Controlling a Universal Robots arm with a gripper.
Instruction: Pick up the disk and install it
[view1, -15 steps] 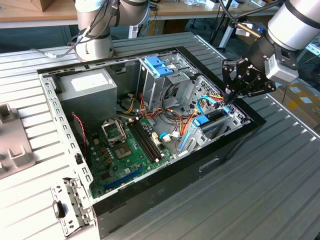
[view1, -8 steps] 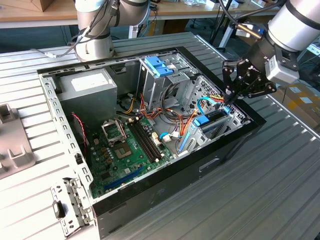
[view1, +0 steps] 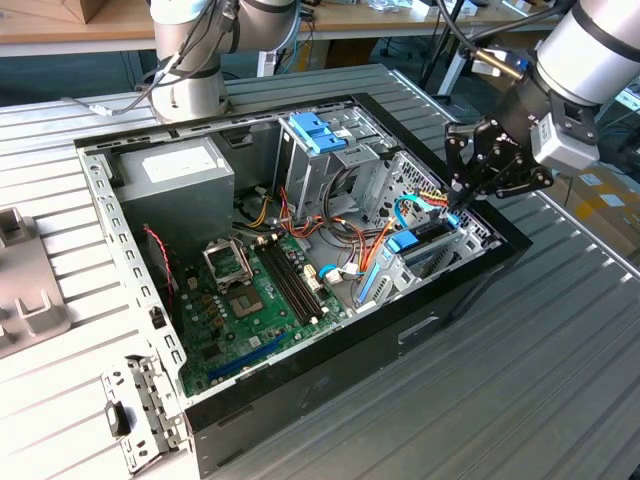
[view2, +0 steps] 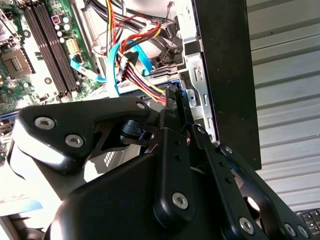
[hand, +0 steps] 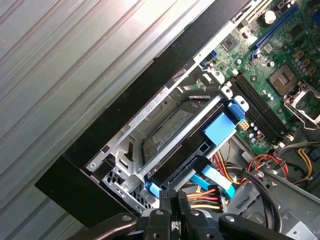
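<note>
The disk (view1: 428, 243) lies in the drive cage at the exterior view's right end of the open computer case, its blue end tab (view1: 405, 241) facing the motherboard. In the first wrist view the disk (hand: 175, 131) shows a dark top and the blue tab (hand: 220, 128). My gripper (view1: 455, 210) hangs just over the disk's end nearest the case wall. Its fingers point down and stand close together, most likely with something thin between them, in both wrist views: gripper (hand: 173, 194) beside the disk's blue rail corner (hand: 152, 189), and gripper (view2: 178, 96) among the cables.
Red, yellow and blue cables (view1: 425, 200) run close to the fingers. The black case wall (view1: 470, 280) borders the cage. Farther back are a pale blue latch (view1: 314, 130) and a grey power-supply box (view1: 180, 175); the motherboard (view1: 250, 300) is to the left, nearer the front. A second arm's base (view1: 190, 70) stands behind the case.
</note>
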